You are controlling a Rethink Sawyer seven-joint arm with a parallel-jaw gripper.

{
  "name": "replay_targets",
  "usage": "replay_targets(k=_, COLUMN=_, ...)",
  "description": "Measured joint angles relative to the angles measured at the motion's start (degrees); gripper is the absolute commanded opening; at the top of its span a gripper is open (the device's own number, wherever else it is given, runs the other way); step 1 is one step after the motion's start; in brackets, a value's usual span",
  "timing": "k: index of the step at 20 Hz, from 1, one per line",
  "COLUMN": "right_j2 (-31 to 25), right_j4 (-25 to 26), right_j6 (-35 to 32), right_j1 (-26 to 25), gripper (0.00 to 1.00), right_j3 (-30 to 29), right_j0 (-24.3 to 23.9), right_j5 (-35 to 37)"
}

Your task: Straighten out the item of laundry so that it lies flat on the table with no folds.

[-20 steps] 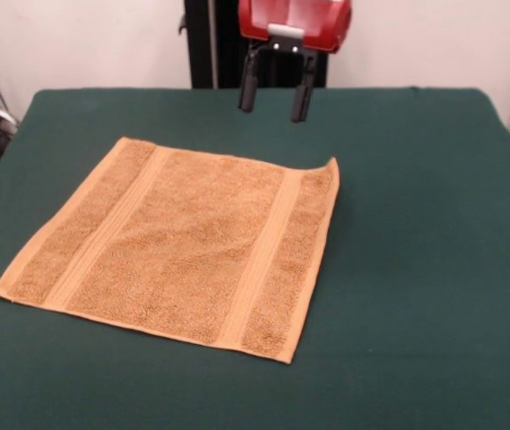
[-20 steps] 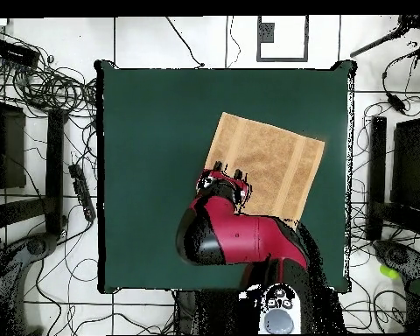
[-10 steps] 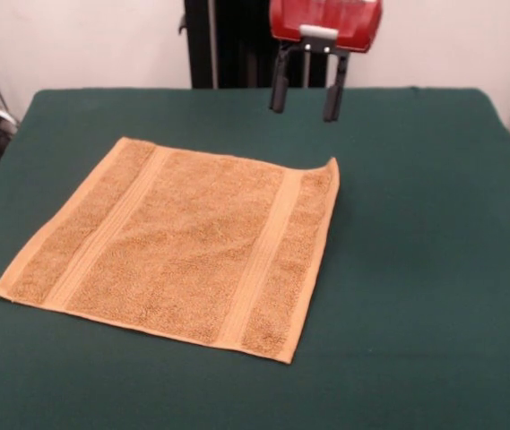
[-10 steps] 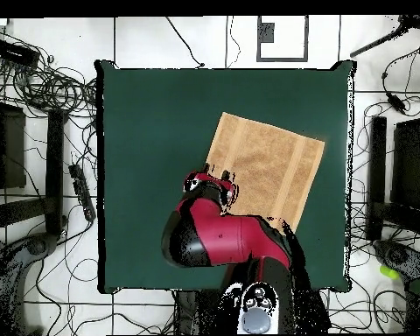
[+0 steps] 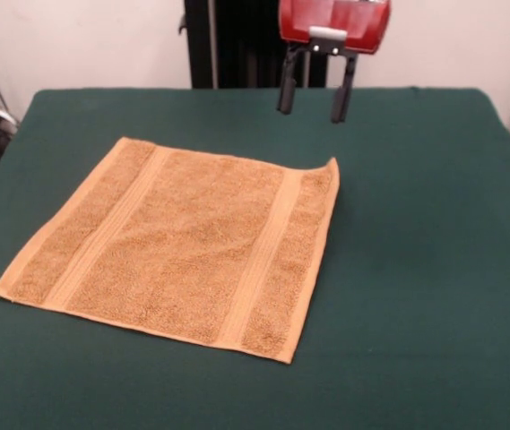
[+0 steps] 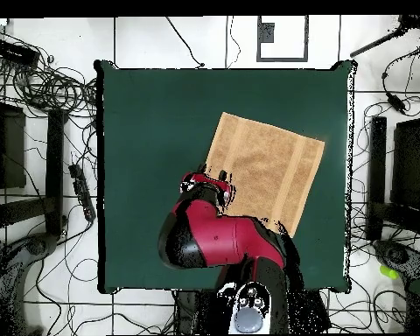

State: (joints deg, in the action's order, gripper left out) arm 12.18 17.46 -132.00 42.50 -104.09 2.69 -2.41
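Observation:
The golden-orange towel lies spread out on the dark green table, left of centre in the front view. Two paler woven bands run across it. Its far right corner curls up slightly. My gripper hangs open and empty above the table, beyond that raised corner and clear of the cloth. In the overhead view the towel lies right of centre and my gripper is at its lower left corner, with the red arm covering part of the towel's lower edge. No white tag shows.
Cables and dark equipment lie on the floor around the table in the overhead view. The robot's black pedestal stands behind the table's far edge.
My gripper has moved to the right in the front view, staying open. The towel has not moved.

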Motion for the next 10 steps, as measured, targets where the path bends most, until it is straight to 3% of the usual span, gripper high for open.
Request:
replay_targets(k=6, right_j2=3.18, right_j4=0.88, right_j6=0.0, right_j1=-3.39, gripper=1.0, right_j3=0.52, right_j0=0.95, right_j5=-4.92)
replay_targets(k=10, right_j2=9.35, right_j4=-3.57, right_j6=0.0, right_j1=-10.85, gripper=1.0, right_j3=1.93, right_j0=4.5, right_j5=-19.37)
